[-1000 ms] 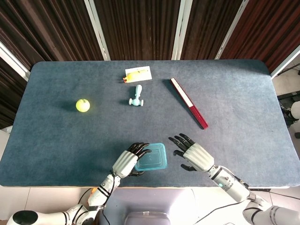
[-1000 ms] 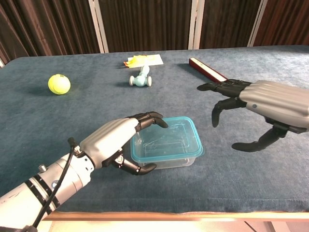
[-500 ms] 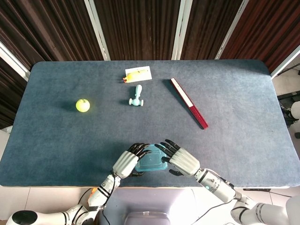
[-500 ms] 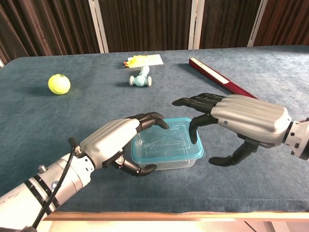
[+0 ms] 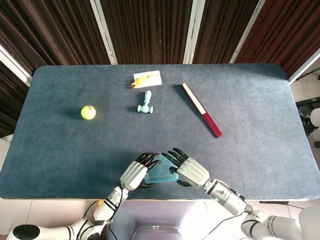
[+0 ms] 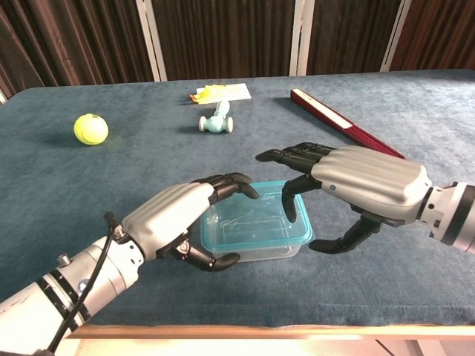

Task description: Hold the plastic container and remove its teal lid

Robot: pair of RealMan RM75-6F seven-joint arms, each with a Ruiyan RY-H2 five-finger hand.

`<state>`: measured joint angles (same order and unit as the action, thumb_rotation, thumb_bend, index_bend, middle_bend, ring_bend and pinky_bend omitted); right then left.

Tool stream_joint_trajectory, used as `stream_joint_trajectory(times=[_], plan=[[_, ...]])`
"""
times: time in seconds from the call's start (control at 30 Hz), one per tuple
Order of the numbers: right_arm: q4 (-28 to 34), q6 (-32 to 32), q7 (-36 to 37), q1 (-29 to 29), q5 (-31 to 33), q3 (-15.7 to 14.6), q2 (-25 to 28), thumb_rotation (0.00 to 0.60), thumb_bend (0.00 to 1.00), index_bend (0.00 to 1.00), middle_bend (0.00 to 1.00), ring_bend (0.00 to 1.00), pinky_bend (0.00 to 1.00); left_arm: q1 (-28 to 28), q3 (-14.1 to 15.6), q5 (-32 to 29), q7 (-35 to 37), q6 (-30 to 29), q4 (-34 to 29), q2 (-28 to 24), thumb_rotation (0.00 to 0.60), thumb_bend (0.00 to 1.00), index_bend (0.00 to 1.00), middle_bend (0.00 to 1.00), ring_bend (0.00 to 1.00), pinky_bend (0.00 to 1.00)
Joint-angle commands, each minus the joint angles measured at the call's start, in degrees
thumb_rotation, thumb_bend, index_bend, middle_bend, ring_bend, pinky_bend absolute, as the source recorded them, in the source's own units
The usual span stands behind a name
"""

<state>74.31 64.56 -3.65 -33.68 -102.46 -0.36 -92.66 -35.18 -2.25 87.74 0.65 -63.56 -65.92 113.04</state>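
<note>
I see the plastic container, teal lid on, at the table's near edge. My left hand grips its left side; my right hand hovers spread above its right. No readable writing anywhere.

No readable text, labels or numbers on anything

My left hand is sitting left of the box, my right hand right. The ball, toy and stick are lying behind.
</note>
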Motion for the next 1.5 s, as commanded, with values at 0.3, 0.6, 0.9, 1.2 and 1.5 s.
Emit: stream_joint_trajectory(times=[0.3,0.6,0.9,1.2,1.5], plan=[[1.47,-0.65,-0.98,-0.87,1.28,-0.51,-0.36,0.600,0.37,0.61,0.05,0.00,0.00,0.06,-0.03,-0.01,-0.51,-0.06,-0.79,-0.39,0.600,0.41,0.21,0.45,0.38,0.47],[2.40,-0.92,-2.36,-1.37,2.06,-0.76,-0.69,0.600,0.37,0.61,0.05,0.00,0.00,0.32,0.22,0.09,-0.97,-0.26,-1.55,-0.77,0.600,0.41,0.21,0.46,0.39,0.47],[3.55,-0.96,-3.35,-1.70,3.05,-0.56,-0.38,0.600,0.37,0.61,0.05,0.00,0.00,0.47,0.48,0.19,-1.35,-0.26,-1.58,-0.74,0.600,0.41,0.21,0.47,0.39,0.48],[4.02,-0.80,-3.84,-1.79,3.74,-0.61,-0.02,0.600,0.37,0.60,0.05,0.00,0.00,0.58,0.58,0.38,-1.34,-0.42,-1.26,-0.74,0.600,0.41,0.21,0.47,0.39,0.48],[4.11,-0.88,-4.13,-2.00,4.66,-0.30,0.18,0.600,0.37,0.60,0.05,0.00,0.00,0.68,0.90,0.86,-1.53,-0.68,-0.77,-0.55,0.600,0.41,0.21,0.48,0.40,0.49]])
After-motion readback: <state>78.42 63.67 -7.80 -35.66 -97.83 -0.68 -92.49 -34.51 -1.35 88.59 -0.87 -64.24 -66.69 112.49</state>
